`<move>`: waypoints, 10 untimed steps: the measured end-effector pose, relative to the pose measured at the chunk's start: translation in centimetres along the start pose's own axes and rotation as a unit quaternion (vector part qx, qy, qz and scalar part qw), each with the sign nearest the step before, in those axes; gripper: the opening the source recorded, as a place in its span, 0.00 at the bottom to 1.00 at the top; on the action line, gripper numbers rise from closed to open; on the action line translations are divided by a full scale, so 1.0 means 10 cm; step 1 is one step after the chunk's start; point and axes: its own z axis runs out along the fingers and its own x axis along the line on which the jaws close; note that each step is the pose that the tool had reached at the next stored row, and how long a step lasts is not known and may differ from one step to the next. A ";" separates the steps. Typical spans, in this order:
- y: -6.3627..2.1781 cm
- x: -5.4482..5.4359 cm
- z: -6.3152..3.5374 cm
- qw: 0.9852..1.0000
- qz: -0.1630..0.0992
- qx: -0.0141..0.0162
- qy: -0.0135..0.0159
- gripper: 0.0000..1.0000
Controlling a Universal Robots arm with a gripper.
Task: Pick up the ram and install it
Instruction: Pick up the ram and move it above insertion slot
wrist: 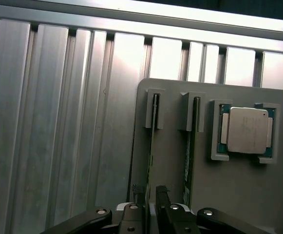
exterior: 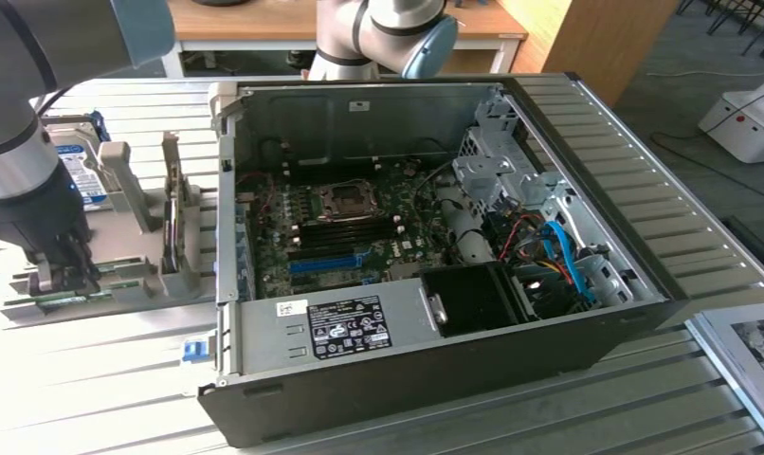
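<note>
The ram is a thin green stick standing on edge in a slot of a grey holder. A second similar stick stands in the neighbouring slot. My gripper is open, with one dark finger on each side of the first stick's edge and a small gap to it. In the exterior view the gripper hangs low over the grey holder, at that view's left of the open computer case. The motherboard lies inside the case with its dark memory slots bare.
A square silver processor chip sits in a pocket of the holder beside the sticks. A hard drive stands in the holder. A blue slot strip, cables and a black fan crowd the case. The table is ribbed aluminium.
</note>
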 end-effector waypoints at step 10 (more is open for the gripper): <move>-0.002 0.00 0.050 1.000 0.000 0.000 0.000 0.24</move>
